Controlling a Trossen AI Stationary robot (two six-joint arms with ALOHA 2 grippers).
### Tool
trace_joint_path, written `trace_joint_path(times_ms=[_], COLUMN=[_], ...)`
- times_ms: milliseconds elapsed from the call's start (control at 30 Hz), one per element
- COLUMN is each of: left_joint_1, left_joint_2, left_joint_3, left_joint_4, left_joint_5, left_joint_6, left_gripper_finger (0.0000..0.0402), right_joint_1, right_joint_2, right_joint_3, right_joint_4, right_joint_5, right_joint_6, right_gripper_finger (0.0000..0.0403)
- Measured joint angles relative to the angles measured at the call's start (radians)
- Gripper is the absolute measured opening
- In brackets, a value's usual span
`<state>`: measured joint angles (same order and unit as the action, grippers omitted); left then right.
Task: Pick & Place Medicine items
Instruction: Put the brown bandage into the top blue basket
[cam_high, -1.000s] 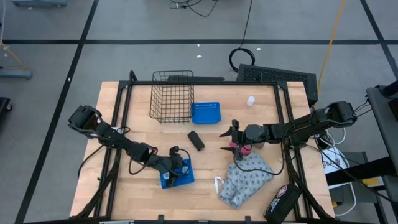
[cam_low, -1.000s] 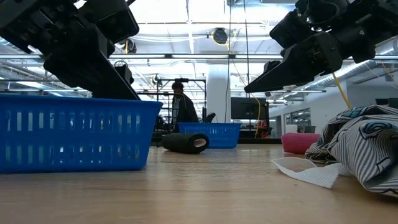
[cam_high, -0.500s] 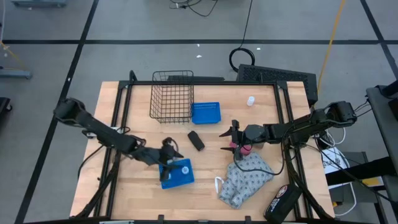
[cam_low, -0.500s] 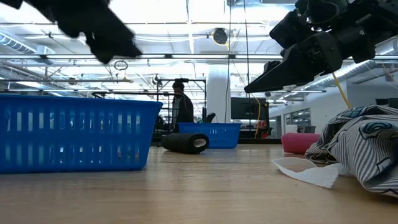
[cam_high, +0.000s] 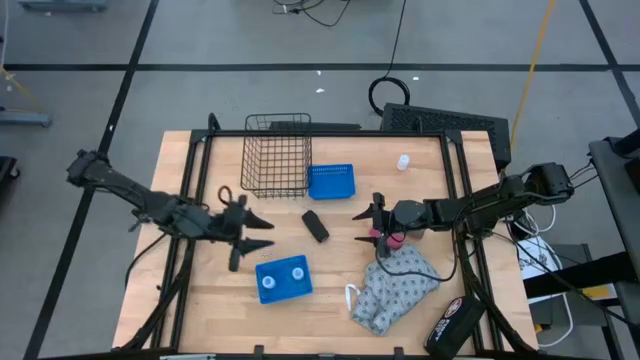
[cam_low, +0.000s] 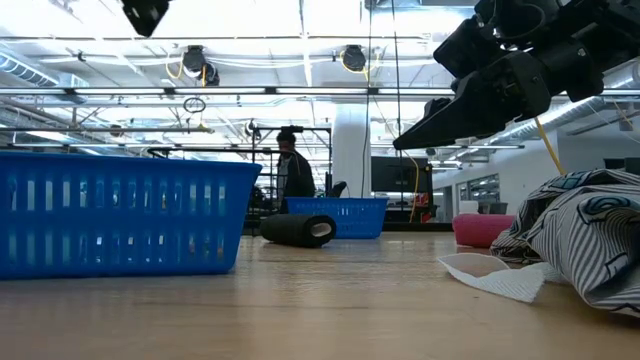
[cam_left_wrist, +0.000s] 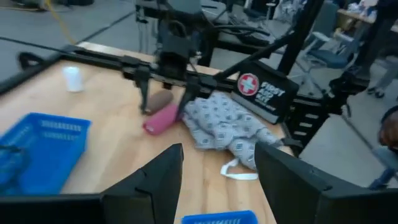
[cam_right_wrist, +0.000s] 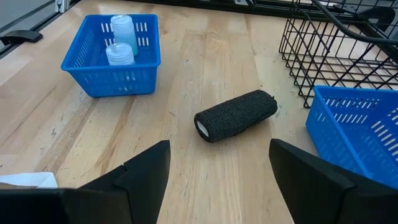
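Observation:
Two medicine items, small white bottles (cam_right_wrist: 122, 26) (cam_right_wrist: 119, 54), stand in the near blue tray (cam_high: 283, 290). A third white bottle (cam_high: 403, 162) stands on the table at the far right. My left gripper (cam_high: 252, 235) hangs open and empty, well above the table, left of the tray and of the black roll (cam_high: 316, 226). My right gripper (cam_high: 366, 224) hovers open over the table's middle right, above a pink block (cam_high: 392, 241), holding nothing. In the right wrist view its fingers point toward the black roll (cam_right_wrist: 236, 115).
A wire basket (cam_high: 277, 155) and a second blue tray (cam_high: 331, 181) stand at the far side. A patterned cloth (cam_high: 395, 290) and a black first-aid pouch (cam_high: 455, 322) lie at the near right. Bare wood shows between the near tray and the cloth.
My left gripper has risen from over the near blue tray and drawn back toward the table's left edge, tipping up nearer to level. The two white bottles stand uncovered in the tray. My right arm has kept still.

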<state>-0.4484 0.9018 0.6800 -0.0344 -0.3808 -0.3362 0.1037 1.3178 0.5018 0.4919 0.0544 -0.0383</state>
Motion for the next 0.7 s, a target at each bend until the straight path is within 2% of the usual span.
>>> trace_joint_path(times_ms=[167,267,467,600,700], left_joint_1=[0.0,0.0,0.0,0.007,0.017], left_joint_2=[-0.072,-0.074,-0.06,-0.056,-0.056], left_joint_3=[0.0,0.0,-0.001,-0.002,-0.002], left_joint_4=[-0.156,-0.24,-0.327,-0.344,-0.344], left_joint_5=[-0.142,-0.22,-0.341,-0.37,-0.372], left_joint_6=[-0.027,-0.071,-0.106,-0.11,-0.106], left_gripper_finger=[0.0209,0.0209,0.0209,0.0209,0.0209], right_joint_1=[0.0,0.0,0.012,0.031,0.058], right_joint_2=[-0.001,-0.043,-0.238,-0.366,-0.404], right_joint_3=[0.0,0.0,0.0,0.0,0.0], right_joint_4=[-0.019,-0.11,-0.511,-0.804,-1.015], right_joint_5=[0.003,0.052,0.208,0.211,0.21], right_joint_6=[0.003,0.052,0.189,0.37,0.49], right_gripper_finger=[0.0265,0.0265,0.0265,0.0265,0.0265])
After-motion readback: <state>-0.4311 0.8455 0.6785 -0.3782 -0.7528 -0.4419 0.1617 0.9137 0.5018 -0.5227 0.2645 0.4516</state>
